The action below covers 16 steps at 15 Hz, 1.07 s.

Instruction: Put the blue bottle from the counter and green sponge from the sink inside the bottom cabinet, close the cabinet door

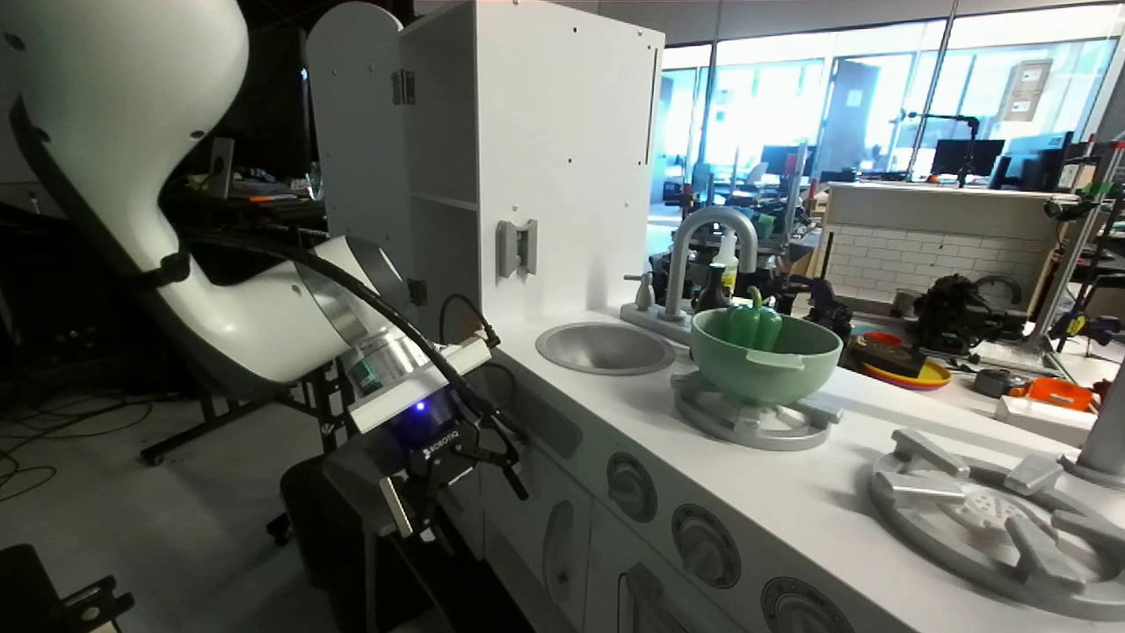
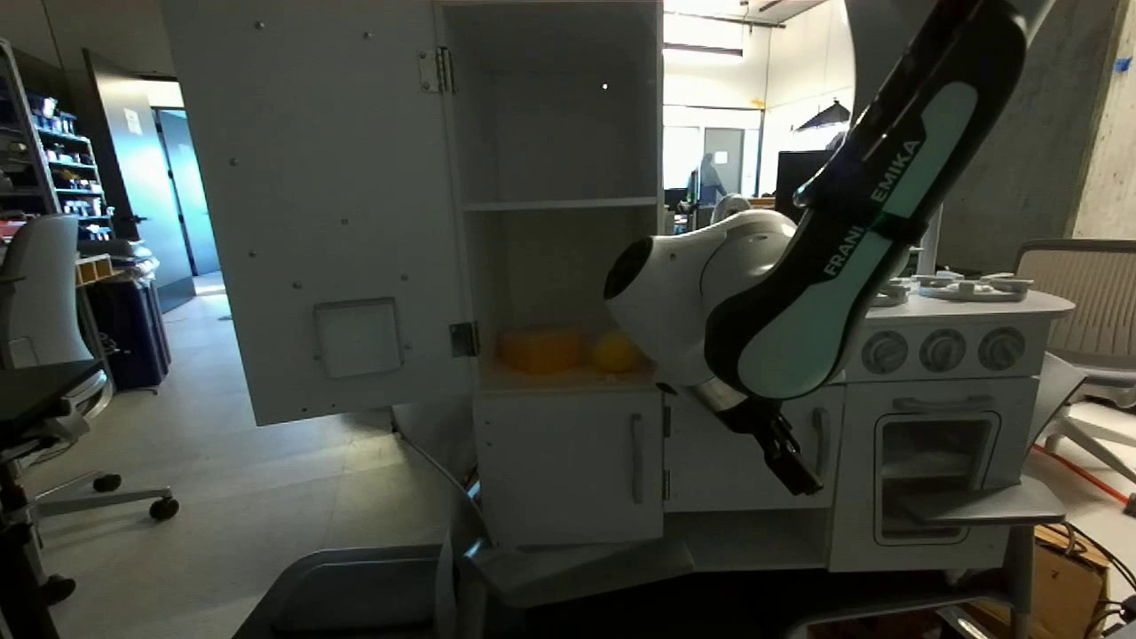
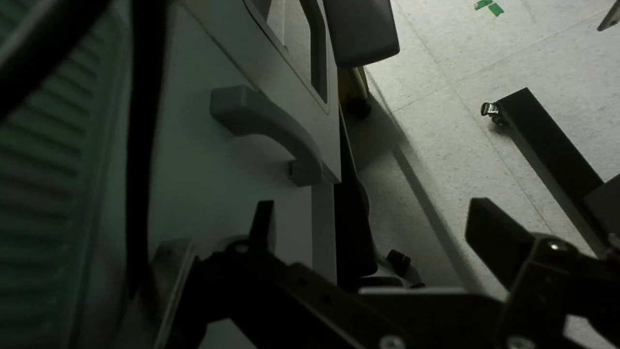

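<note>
No blue bottle and no green sponge show in any view. The bare part of the sink (image 1: 606, 347) that I see holds nothing. The bottom cabinet doors are shut: one (image 2: 568, 470) at the left, another (image 2: 745, 461) behind my gripper. The grey handle (image 2: 824, 439) of that second door also shows in the wrist view (image 3: 276, 128) and in an exterior view (image 1: 557, 549). My gripper (image 3: 373, 218) is open and empty, in front of the lower cabinet and below the counter, in both exterior views (image 1: 461, 505) (image 2: 799, 479). It is apart from the handle.
The tall cabinet's door (image 2: 328, 213) stands wide open. Inside are an orange object (image 2: 541, 351) and a yellow round one (image 2: 615, 353). A green bowl (image 1: 765, 365) with a green pepper (image 1: 754, 327) stands on a burner. The faucet (image 1: 681, 255) rises behind the sink.
</note>
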{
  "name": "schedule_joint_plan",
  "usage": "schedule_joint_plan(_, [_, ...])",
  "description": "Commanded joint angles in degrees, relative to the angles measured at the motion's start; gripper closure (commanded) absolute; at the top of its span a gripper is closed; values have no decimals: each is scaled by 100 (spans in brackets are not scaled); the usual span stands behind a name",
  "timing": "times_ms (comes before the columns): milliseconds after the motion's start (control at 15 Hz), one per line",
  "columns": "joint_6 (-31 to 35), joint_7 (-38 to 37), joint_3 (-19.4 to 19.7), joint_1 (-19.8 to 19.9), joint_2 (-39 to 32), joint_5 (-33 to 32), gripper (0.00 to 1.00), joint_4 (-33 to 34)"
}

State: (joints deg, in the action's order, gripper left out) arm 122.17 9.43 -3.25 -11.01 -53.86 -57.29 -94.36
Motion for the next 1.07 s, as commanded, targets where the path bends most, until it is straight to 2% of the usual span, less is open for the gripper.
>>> schedule_joint_plan(0, [226,292,-96,297,565,78,0,-551])
schedule_joint_plan(467, [1117,676,-421,594,2452,73,0,-2652])
schedule_joint_plan(733, [1673,518,-519,639,3616,129,0,-3994])
schedule_joint_plan(800, [1793,509,-539,657,3918,209,0,-4298])
schedule_joint_plan(1000, [1828,685,-613,684,4864,1166,0,-4848])
